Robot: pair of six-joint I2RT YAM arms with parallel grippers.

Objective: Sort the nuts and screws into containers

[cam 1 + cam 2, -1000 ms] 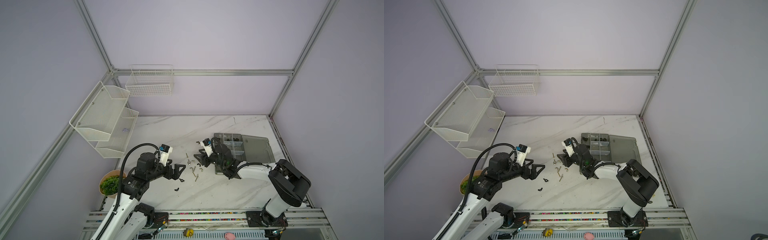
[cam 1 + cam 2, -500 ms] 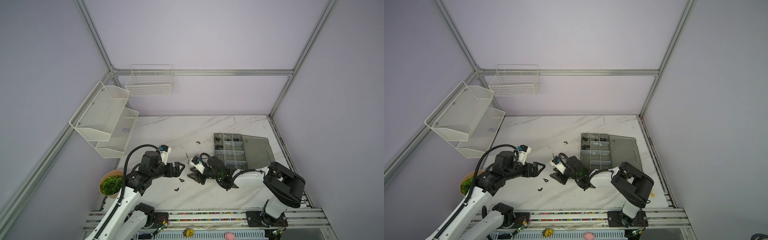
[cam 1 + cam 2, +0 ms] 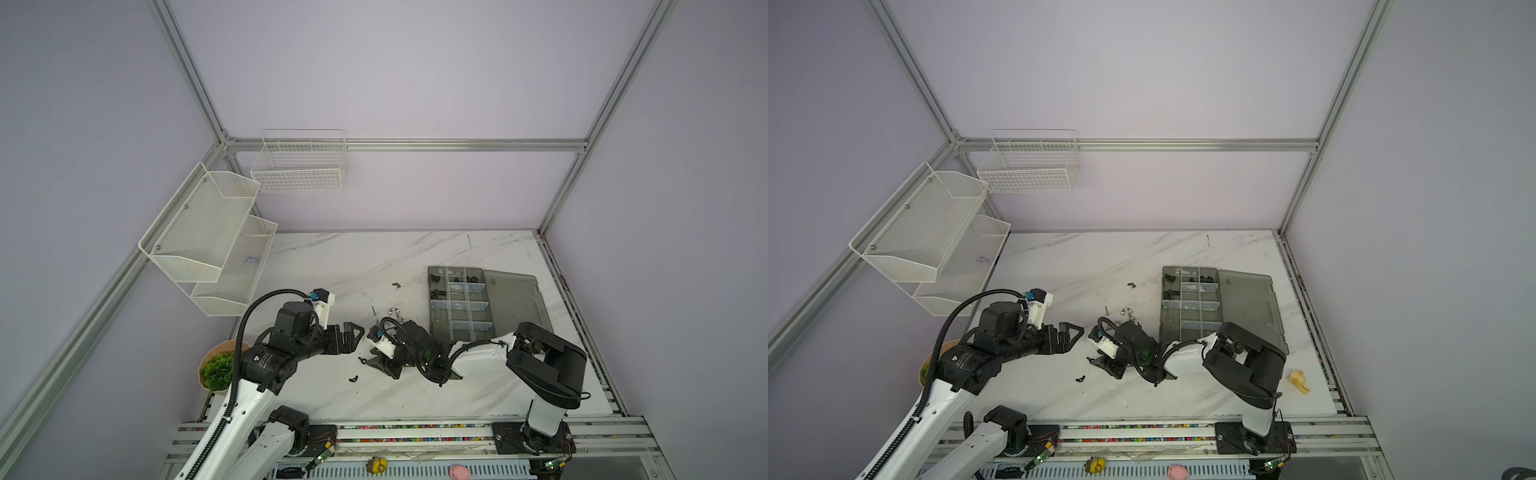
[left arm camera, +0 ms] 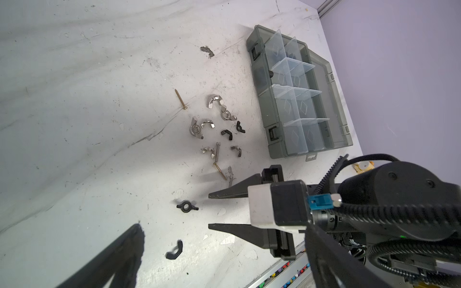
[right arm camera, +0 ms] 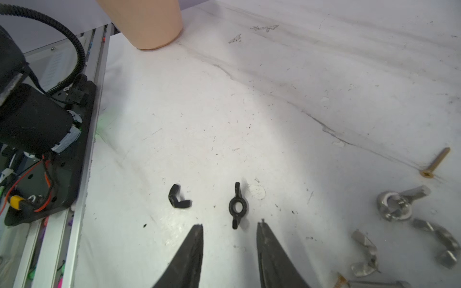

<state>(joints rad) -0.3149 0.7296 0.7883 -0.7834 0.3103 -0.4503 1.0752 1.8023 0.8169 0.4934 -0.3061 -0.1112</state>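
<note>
Black bits [image 3: 471,277] already lie at the far end of the organizer box [image 4: 265,109]; silver wing nuts [image 4: 215,100] and screws [image 4: 181,100] lie loose beside it. The right gripper [image 5: 229,224] gapes empty, a black wing nut [image 5: 238,205] just ahead on the table [image 5: 274,112]; most sorting looks undone.

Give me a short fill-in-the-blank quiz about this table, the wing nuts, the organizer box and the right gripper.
The right gripper is ___, with a small black wing nut just ahead of its jaws.
That nut lies on the white marble table, ___ the smoky-grey plastic organizer box.
The peach-coloured pot holds a ___ leafy plant.
Missing words: open; outside; green.
</note>
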